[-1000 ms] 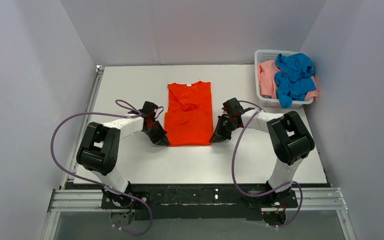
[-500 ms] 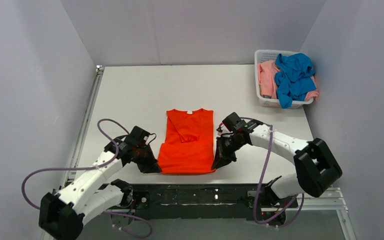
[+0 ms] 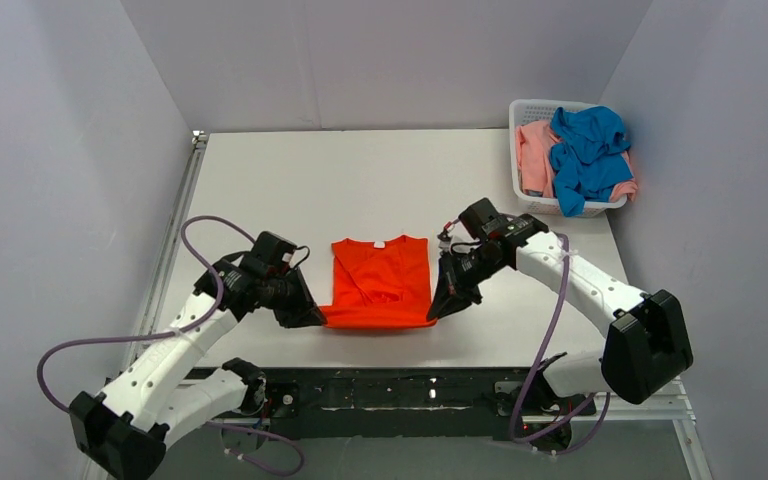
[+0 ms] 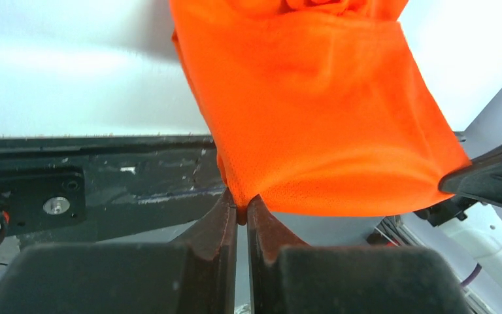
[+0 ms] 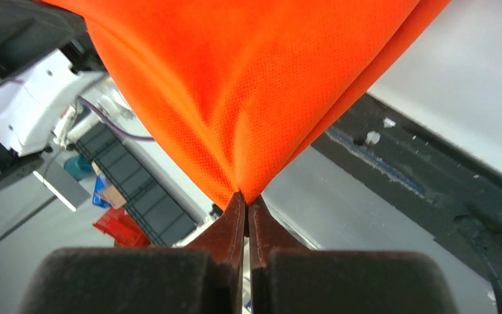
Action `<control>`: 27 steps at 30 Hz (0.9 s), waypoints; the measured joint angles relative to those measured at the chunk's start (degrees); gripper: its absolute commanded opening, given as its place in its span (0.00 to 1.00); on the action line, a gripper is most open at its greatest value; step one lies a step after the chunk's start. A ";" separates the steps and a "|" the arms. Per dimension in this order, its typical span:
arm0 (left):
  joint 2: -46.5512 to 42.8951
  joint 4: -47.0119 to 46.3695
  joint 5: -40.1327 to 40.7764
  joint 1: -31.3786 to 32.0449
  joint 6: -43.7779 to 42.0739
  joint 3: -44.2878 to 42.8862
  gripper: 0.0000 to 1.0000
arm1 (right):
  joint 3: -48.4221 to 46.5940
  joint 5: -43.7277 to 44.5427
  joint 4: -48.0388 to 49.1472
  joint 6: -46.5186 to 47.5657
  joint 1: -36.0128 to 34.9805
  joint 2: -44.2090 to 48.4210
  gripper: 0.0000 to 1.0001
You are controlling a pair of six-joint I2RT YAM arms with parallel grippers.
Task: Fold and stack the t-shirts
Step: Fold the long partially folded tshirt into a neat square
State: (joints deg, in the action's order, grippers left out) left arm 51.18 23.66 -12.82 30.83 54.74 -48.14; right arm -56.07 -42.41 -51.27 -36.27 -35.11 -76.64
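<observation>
The orange-red t-shirt (image 3: 378, 285) sits well apart from the white basket (image 3: 532, 204), nearer the arm bases and to the basket's left. Its sides are folded in, and its collar end, the end closer to the basket's row, rests on the table (image 3: 290, 180). The hem end, farthest from the basket, is lifted clear of the table and stretched between the two tools. The right gripper (image 3: 440, 308) has the hem corner on the basket's side; its wrist view shows both fingers pressed together with a peak of cloth pinched between them. The left gripper (image 3: 308, 315) has the corner farther from the basket, its fingers likewise clamped on a fold of fabric. Inside the basket, the blue t-shirt (image 3: 588, 150) is heaped on top, spilling over the near rim, with the pink t-shirt (image 3: 533, 150) bunched at its left.
</observation>
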 measured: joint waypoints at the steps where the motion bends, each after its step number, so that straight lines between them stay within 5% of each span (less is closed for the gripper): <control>1: 1.33 -0.59 0.28 -0.09 -0.44 -0.94 0.00 | -1.53 0.31 -0.50 0.70 1.31 -0.72 0.01; 27: 41.22 -10.97 1.97 -14.64 -9.25 -27.56 0.00 | -28.70 0.72 3.87 -1.14 14.49 -25.92 0.01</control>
State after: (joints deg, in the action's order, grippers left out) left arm 92.40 12.69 -10.85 16.19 45.50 -75.70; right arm -84.77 -41.69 -47.40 -37.41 -20.62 -102.56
